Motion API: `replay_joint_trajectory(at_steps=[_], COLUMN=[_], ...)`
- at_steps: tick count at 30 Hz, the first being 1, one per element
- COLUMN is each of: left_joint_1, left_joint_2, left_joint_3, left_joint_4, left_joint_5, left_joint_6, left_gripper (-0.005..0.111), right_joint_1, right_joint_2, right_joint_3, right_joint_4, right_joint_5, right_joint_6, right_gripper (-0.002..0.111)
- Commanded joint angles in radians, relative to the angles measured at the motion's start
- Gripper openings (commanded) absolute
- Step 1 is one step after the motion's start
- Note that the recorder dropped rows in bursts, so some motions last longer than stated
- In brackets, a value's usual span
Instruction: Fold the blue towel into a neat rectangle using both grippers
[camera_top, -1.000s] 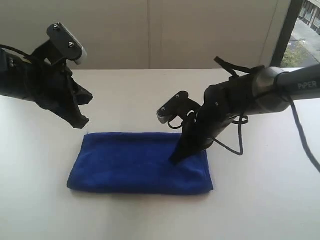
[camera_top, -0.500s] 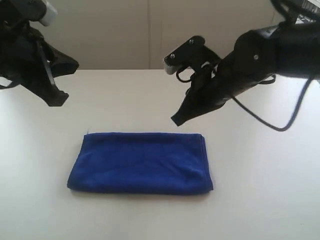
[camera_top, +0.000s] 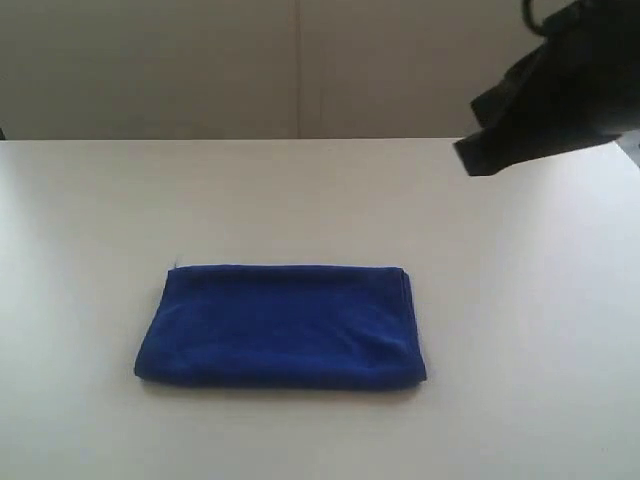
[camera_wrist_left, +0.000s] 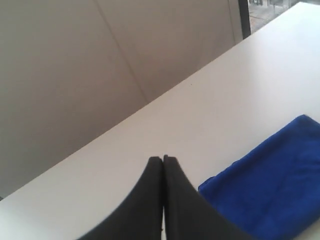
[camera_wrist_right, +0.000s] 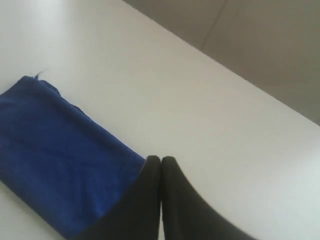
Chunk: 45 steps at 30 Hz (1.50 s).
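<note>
So the soft royal-blue microfibre towel (camera_top: 280, 325) is lying flat on the plain white table (camera_top: 300, 190), folded into a pretty tidy rectangle. Its long side runs across the exterior view, a bit toward the near edge. The stacked layers show along its right end, and there's a tiny white tag (camera_top: 176, 266) poking out at the far left corner (really small, I can barely make it out). The matte-black right gripper (camera_top: 468, 160) hangs in the top right corner of the exterior view, above the far right part of the table and well apart from the towel. From its own wrist camera the two curved black fingers (camera_wrist_right: 145, 200) are pressed together tip to tip with nothing pinched between them, and the towel lies on the table below and off to one side. The matte-black left gripper (camera_wrist_left: 163, 160) only turns up in its own wrist camera. Its jaws are squeezed tight against each other too, empty, with one corner of the towel down on the table nearby. Behind the table runs a beige wall (camera_top: 150, 60) with a vertical seam, and the left wrist view catches a dark window frame (camera_wrist_left: 243, 17) at the far end of it.
</note>
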Motion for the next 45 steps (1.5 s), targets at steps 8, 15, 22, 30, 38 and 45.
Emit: replay_joint_trajectory(at_steps=[8,15,22,30,38,45], left_joint_1=[0.012,0.012,0.012,0.012,0.012,0.012], left_joint_2=[-0.432,-0.629,-0.674,-0.674,-0.674,-0.674], left_joint_3=[0.133,0.24,0.415,0.62,0.828,0.84], left_joint_4=[-0.001,0.02,-0.028,-0.149,-0.19,-0.237], left_joint_5=[0.166,0.21,0.192,-0.057,-0.26,-0.261], left_joint_6=[-0.235,-0.369,-0.437,-0.43,-0.43,-0.432], left_gripper=[0.0,0.0,0.0,0.0,0.0,0.0], right_joint_1=[-0.006,-0.006,-0.006,-0.006,-0.006,-0.006], right_joint_2=[-0.485,-0.702,-0.783,-0.78,-0.78,-0.78], right_joint_3=[0.146,0.237,0.343,0.435,0.564,0.566], right_joint_4=[-0.007,-0.021,-0.019,-0.018,-0.018,-0.018], right_joint_5=[0.141,0.203,0.138,0.042,-0.132,-0.121], right_joint_6=[0.082,0.144,0.196,0.215,0.215,0.215], right_gripper=[0.0,0.0,0.0,0.0,0.0,0.0])
